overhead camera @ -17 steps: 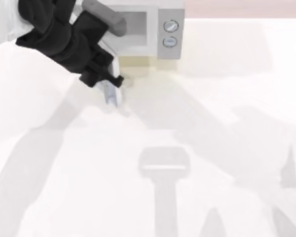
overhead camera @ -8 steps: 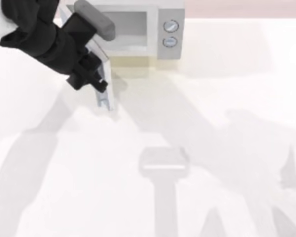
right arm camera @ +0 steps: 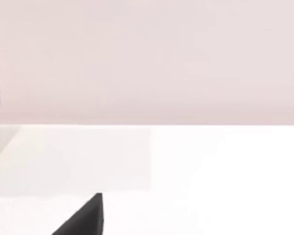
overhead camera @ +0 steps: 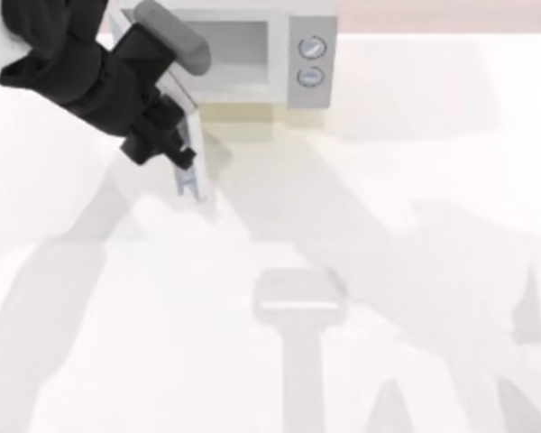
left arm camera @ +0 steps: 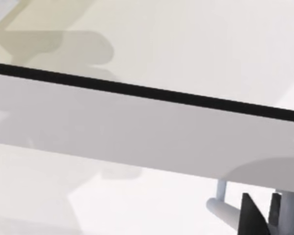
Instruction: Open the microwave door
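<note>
Door swung out left, left gripper on its free edge

Left gripper point(overhead camera: 182, 161) clamps microwave door point(overhead camera: 191, 135) handle; hinge at microwave point(overhead camera: 252, 54) left side; can't tell right gripper state.

- The table point(overhead camera: 361, 271) was a plain white surface that filled almost the whole top view, ending in a pinkish strip along the far edge.
- The microwave point(overhead camera: 293, 36) stood directly on it at the far edge, somewhat left of the middle, its front facing the near side.
- A pale yellowish patch lay on the white surface just in front of the microwave.
- Soft grey shadows crossed the surface.
- In the right wrist view the same white surface met a pale pink backdrop.
</note>
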